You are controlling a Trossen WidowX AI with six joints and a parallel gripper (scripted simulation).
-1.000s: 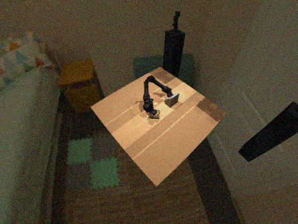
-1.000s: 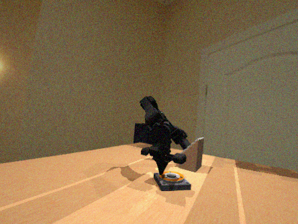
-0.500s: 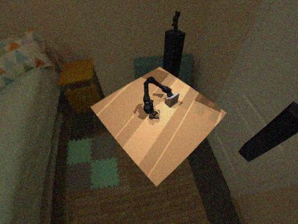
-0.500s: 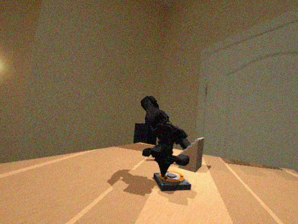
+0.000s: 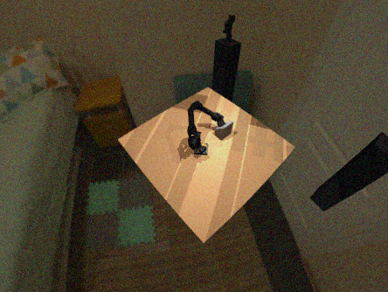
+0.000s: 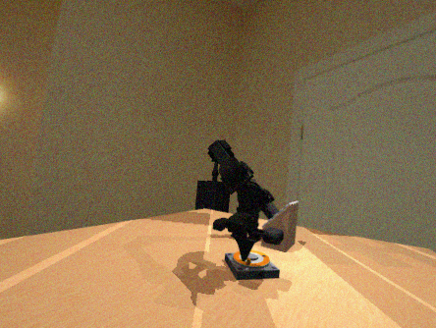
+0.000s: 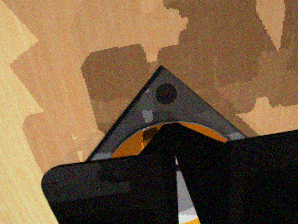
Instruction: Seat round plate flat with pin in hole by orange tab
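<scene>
Gripper (image 6: 245,255): jaws closed together, nothing held, tip down on the plate.
Plate (image 7: 131,146): orange round plate on the dark square base (image 7: 165,107), mostly hidden beneath the fingers.
Tab and pin: cannot tell.
Risk: pressing hard could jam the plate against the pin instead of turning it.

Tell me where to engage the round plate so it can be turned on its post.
Press on the orange ring of the plate from above, with the shut gripper tip off-centre. The plate is flat and thin on the base, so a side pinch looks poor.

orange round plate (image 6: 251,258) lying on dark square base (image 6: 251,269).
</scene>
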